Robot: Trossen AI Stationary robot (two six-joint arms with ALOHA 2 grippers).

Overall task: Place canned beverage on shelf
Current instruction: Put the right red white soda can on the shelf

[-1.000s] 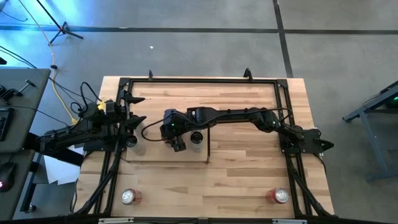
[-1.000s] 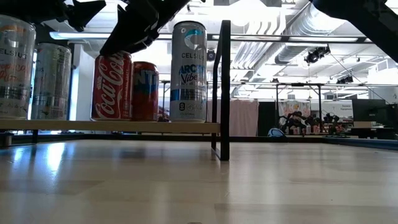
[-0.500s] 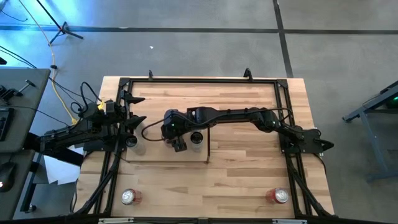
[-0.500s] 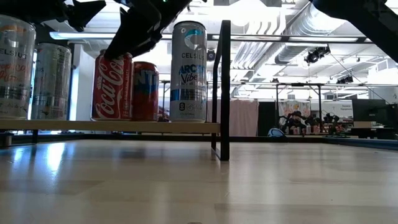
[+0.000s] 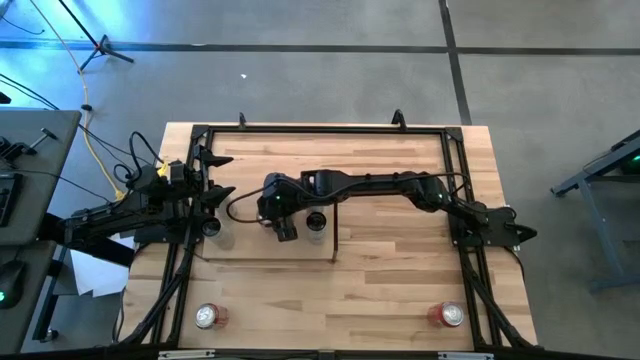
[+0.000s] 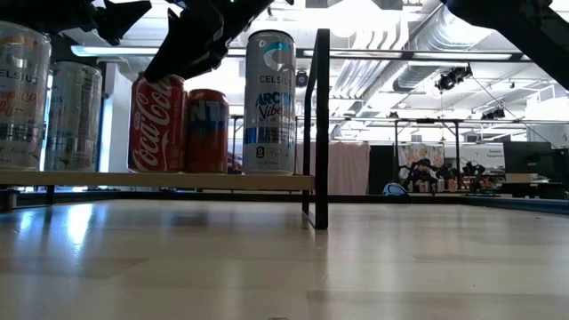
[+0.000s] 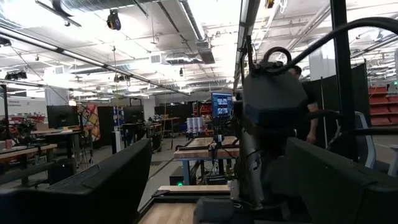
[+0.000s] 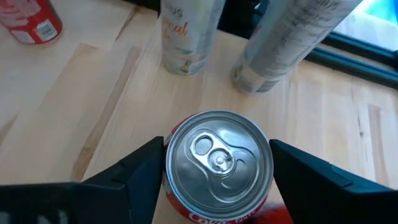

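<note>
Overhead lights and ductwork fill the hall behind the table as we watch the right gripper (image 8: 214,186) hold a red Coca-Cola can (image 6: 156,123), its fingers (image 8: 134,177) closed on either side of the can's top. We see the can standing on the shelf (image 6: 160,180), just beside a second red can (image 6: 207,130) and near a tall Celsius can (image 6: 270,101). Just inside the table's left edge, the left gripper (image 5: 218,176) waits with fingers apart.

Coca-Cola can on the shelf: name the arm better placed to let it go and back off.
Right. The right gripper straddles the Coca-Cola can, which stands on the shelf. The left gripper waits at the table's left edge.
</note>
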